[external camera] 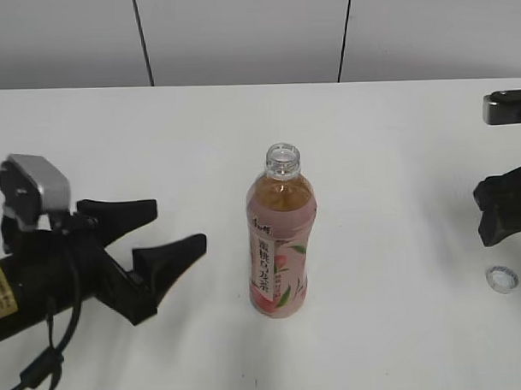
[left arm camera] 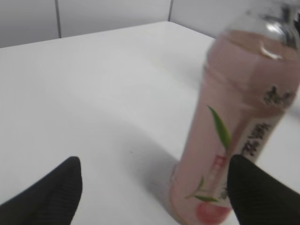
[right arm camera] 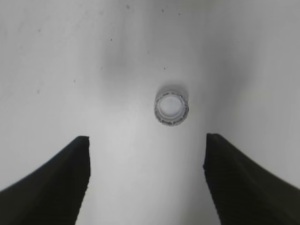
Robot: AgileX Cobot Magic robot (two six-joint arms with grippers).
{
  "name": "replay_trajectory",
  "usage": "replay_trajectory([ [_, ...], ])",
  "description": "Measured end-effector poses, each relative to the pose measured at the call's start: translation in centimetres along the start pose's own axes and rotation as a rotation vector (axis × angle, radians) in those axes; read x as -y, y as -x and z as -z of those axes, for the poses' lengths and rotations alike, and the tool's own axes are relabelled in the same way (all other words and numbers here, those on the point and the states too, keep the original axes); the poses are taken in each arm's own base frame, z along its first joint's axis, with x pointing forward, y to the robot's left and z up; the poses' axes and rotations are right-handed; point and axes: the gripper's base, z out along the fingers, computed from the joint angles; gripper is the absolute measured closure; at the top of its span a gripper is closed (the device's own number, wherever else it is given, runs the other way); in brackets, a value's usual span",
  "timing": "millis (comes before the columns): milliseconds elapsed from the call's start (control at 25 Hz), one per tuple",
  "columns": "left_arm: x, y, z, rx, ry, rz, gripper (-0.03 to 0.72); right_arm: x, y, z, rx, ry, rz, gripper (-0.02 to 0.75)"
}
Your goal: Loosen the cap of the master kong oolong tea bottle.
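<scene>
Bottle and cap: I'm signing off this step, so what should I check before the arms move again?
1. Cap off the bottle: ok, neck is open.
2. Bottle upright on the table: ok.
3. Cap on the table, apart from the bottle: ok.
4. Right gripper open, above the cap, holding nothing: ok.
5. Left gripper open, clear of the bottle: ok.
6. Spilled tea: none visible.

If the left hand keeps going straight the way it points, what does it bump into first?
Probably the bottle. The open left hand points toward its lower part, with only bare table between them, though it might slip just behind it.
</scene>
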Motion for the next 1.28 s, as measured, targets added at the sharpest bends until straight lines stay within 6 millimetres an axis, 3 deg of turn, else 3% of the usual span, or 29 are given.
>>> replay_trajectory([
  [280,-4.0,3.2,3.0,0.158,0.207,0.063,0.135,0.0,-0.3,0.2,-0.023,0.001,0.000,0.167],
  [520,-7.6,5.7,7.1,0.268,0.478,-0.007,0.139,0.0,-0.7,0.2,-0.072,0.004,-0.002,0.167],
  [680,-8.3,5.9,8.9,0.052,0.628,0.013,0.139,-0.1,-1.0,0.2,-0.106,0.006,-0.003,0.167],
  [840,-9.0,7.0,11.3,-0.224,0.856,0.272,0.139,-0.1,-1.4,0.4,-0.139,0.007,0.007,0.167],
  [1000,-8.1,9.4,13.5,-0.296,0.995,0.520,0.139,-0.1,-1.8,1.5,-0.126,0.013,0.012,0.167],
  [1280,-2.3,12.1,17.0,-0.258,0.887,0.515,0.141,-0.3,-3.8,6.5,-0.022,0.020,0.021,0.167],
])
